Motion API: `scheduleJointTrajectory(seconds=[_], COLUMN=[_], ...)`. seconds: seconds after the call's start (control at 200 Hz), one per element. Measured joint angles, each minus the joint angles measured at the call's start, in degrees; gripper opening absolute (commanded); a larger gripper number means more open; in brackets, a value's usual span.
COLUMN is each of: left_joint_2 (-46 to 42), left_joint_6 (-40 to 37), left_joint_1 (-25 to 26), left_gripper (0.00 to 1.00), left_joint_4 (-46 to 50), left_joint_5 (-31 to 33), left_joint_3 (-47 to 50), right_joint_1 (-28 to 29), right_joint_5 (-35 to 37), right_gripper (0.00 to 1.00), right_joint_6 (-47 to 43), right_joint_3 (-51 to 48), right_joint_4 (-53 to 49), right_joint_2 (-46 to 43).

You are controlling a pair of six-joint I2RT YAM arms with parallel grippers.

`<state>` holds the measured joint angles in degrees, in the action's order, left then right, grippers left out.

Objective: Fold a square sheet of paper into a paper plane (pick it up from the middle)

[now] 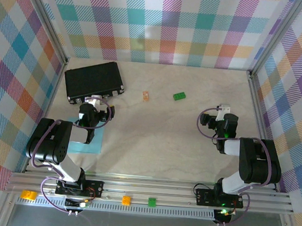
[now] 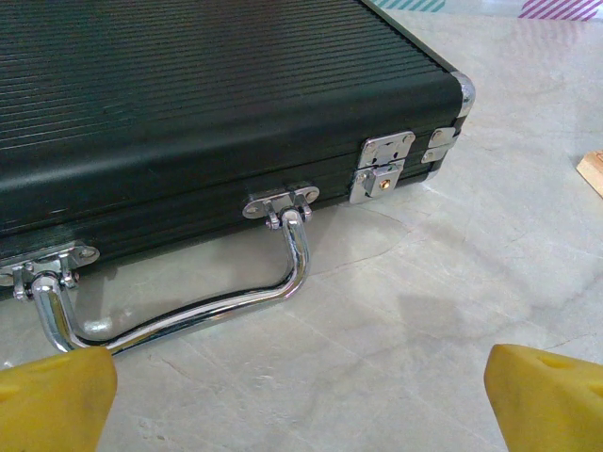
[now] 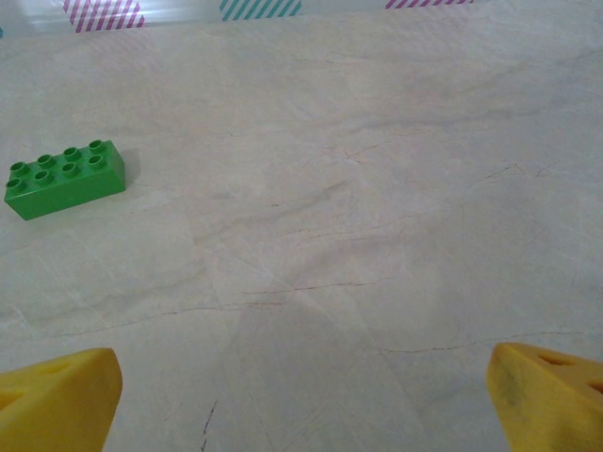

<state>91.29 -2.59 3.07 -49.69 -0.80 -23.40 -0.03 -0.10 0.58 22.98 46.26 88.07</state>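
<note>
The square sheet of paper (image 1: 91, 142) is light blue and lies flat on the table at the near left, partly hidden under my left arm. My left gripper (image 1: 97, 100) is past the sheet, pointing at the front of the black case (image 1: 93, 80). In the left wrist view that gripper (image 2: 301, 405) stands open, its yellow fingertips (image 2: 52, 395) far apart over bare table, just short of the case's chrome handle (image 2: 188, 315). My right gripper (image 1: 222, 111) is at the right. It is open too (image 3: 301, 405), with nothing between its fingertips (image 3: 546, 391).
The black case (image 2: 207, 104) lies closed at the far left, latch (image 2: 382, 169) facing me. A green brick (image 1: 179, 96) (image 3: 64, 177) and a small orange piece (image 1: 146, 95) lie mid-table at the back. Metal frame rails and checked walls bound the table.
</note>
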Motion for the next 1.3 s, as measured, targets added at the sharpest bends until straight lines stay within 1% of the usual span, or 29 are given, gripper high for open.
scheduleJointTrajectory(seconds=[0.465,0.565,0.695,0.775,0.815,0.89,0.995,1.065,1.125,1.185,1.23,1.3], left_joint_2=[0.0,-0.1,-0.9,-3.0,-5.6,-13.7,-26.8,-32.9,-36.8,-40.0,-41.6,-42.6], left_joint_6=[0.0,0.0,1.1,1.7,1.9,3.4,5.4,8.2,11.5,15.7,18.1,20.9], left_joint_1=[0.0,0.0,0.0,0.0,0.0,0.0,0.0,0.0,0.0,-0.2,-0.3,-0.4], left_gripper=[1.0,1.0,1.0,1.0,1.0,1.0,1.0,1.0,1.0,1.0,1.0,1.0], left_joint_4=[-1.0,-6.6,-14.5,-16.0,-15.3,-10.8,1.0,8.9,16.0,25.5,31.6,39.9], left_joint_5=[-0.3,-0.3,3.0,4.7,5.7,7.6,10.6,14.1,17.1,18.9,19.1,18.1], left_joint_3=[0.5,4.6,12.3,14.7,15.1,14.6,10.8,7.4,4.7,1.5,-0.6,-3.7], right_joint_1=[0.0,0.0,0.0,0.6,1.0,1.4,1.6,1.6,1.6,1.6,1.6,1.5], right_joint_5=[0.0,0.0,-0.8,-0.9,-0.6,0.4,1.9,2.3,2.2,1.0,-0.4,-5.0], right_gripper=[0.99,0.99,0.99,0.99,0.99,0.99,0.99,0.99,0.99,0.99,0.99,0.99], right_joint_6=[0.0,0.0,-0.1,-0.3,-0.2,-0.2,0.5,2.3,5.3,8.1,10.1,12.4], right_joint_3=[0.0,0.0,0.0,-0.1,-0.2,0.1,3.2,4.9,6.2,8.3,9.9,11.8], right_joint_4=[0.0,0.0,0.0,-0.2,-0.9,-5.6,-15.9,-21.9,-27.8,-34.4,-38.3,-43.6], right_joint_2=[0.0,0.0,0.0,-0.5,-1.7,-6.1,-14.0,-20.3,-26.4,-31.9,-35.2,-39.5])
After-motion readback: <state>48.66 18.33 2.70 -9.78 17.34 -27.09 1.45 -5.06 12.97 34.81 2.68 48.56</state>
